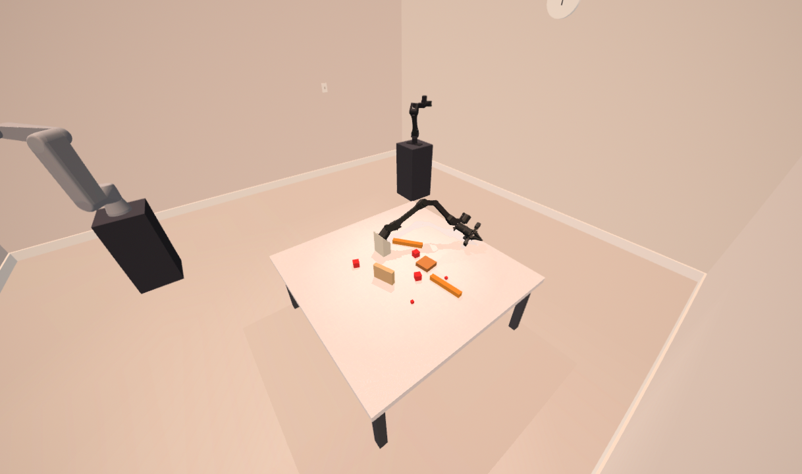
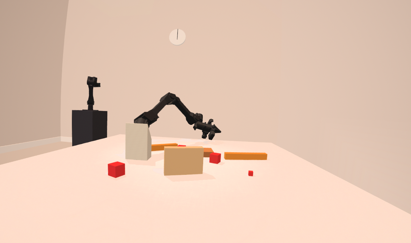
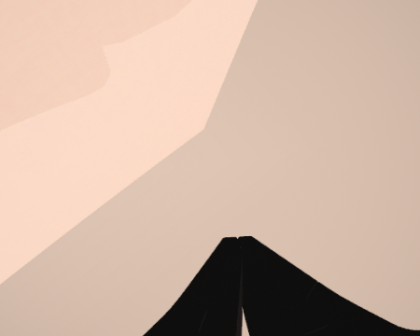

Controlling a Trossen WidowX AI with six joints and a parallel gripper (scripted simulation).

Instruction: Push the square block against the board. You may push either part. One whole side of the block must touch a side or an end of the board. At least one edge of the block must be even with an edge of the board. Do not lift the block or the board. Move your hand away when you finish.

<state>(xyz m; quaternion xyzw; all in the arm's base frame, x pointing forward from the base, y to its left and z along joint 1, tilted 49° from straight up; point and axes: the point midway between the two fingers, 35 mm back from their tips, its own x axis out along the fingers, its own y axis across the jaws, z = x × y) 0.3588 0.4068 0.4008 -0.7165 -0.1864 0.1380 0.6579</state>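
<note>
Stuff we can't fully make out here
So we only get the grey arm [image 1: 58, 158] partly, its far end is chopped off by the top view's left edge. The wall clock [image 1: 561, 6] gets cropped up top too, and in the exterior view the tan panel [image 2: 183, 161] partly hides the orange slab [image 2: 208, 152].
</note>
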